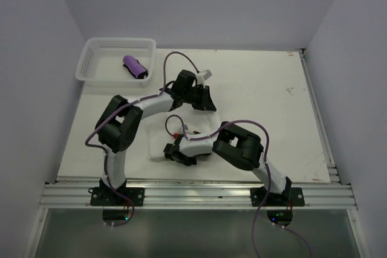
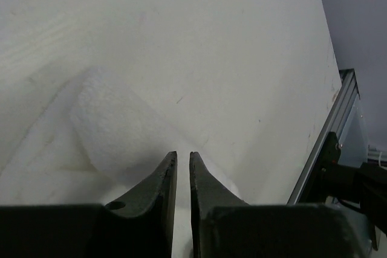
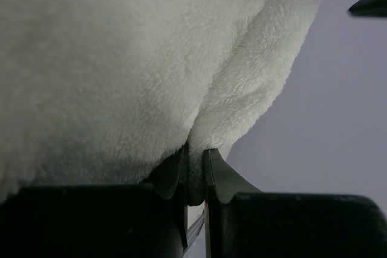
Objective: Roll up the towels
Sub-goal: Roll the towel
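The right gripper (image 3: 195, 152) pinches a fold of the white towel (image 3: 109, 58); the left gripper (image 2: 182, 154) hangs almost pressed together over it.

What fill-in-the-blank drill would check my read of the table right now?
The basket sits at the table's far ____ corner.
The purple towel lies rolled inside the ____.
Of the purple towel and the white towel, the right claw is shut on the ____ one.
Missing words: left; basket; white.
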You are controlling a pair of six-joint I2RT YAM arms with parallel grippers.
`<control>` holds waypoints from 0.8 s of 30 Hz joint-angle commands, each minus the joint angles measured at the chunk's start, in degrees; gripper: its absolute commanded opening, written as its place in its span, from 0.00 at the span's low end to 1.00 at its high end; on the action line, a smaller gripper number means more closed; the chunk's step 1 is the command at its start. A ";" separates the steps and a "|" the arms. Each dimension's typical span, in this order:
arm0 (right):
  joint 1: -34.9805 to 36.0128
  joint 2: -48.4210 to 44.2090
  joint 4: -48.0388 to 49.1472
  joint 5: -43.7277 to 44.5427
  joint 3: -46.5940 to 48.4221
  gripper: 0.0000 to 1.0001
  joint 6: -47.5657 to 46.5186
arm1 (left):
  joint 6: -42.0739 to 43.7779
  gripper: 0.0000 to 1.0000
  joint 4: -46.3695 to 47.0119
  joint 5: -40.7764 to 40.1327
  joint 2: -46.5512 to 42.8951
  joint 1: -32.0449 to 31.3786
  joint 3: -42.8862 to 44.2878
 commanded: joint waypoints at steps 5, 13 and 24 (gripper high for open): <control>0.46 3.54 6.58 -9.34 0.85 0.00 1.51 | -0.90 0.12 -0.12 4.90 1.25 -3.07 -5.11; 0.46 3.46 6.67 -9.08 0.76 0.00 1.42 | -0.81 0.12 0.23 3.93 2.92 -2.90 -5.39; 0.73 -2.16 3.77 -7.23 0.06 0.22 4.32 | 0.24 0.06 -0.38 0.51 5.03 -0.43 -5.12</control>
